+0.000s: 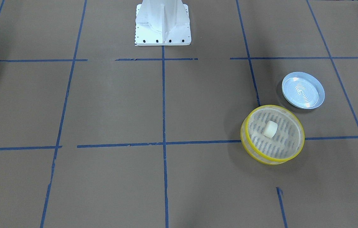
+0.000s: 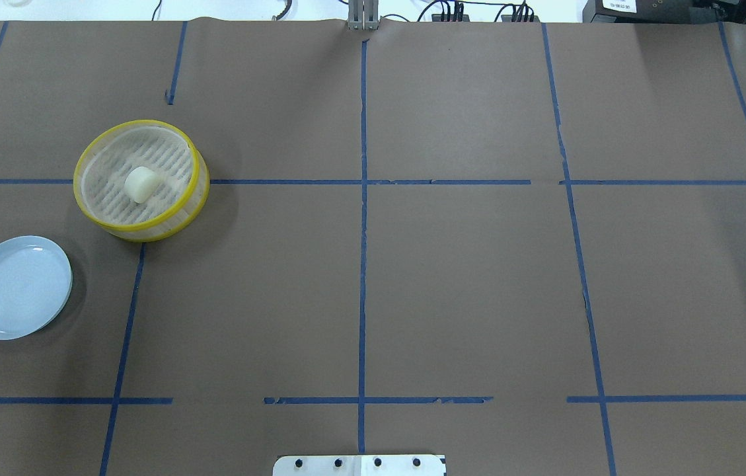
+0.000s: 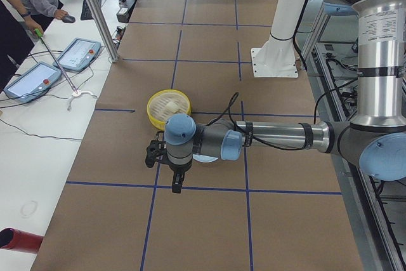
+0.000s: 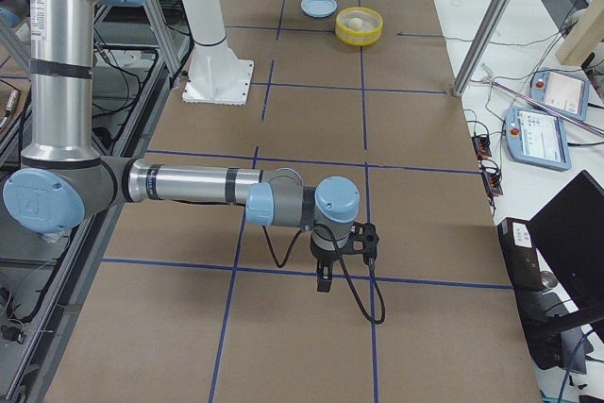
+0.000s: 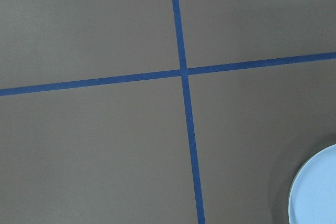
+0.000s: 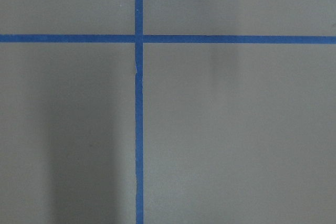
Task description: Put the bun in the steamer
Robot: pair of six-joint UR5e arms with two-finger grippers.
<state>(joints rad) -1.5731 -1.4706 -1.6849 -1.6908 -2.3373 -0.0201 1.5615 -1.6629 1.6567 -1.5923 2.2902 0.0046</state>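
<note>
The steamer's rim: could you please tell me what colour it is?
Yellow; the rim of the steamer shows best in the exterior front-facing view.

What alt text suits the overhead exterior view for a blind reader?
A cream-white bun sits inside a yellow-rimmed steamer at left on a brown table gridded with blue tape. An empty pale blue plate lies nearer the robot, apart from it.
</note>
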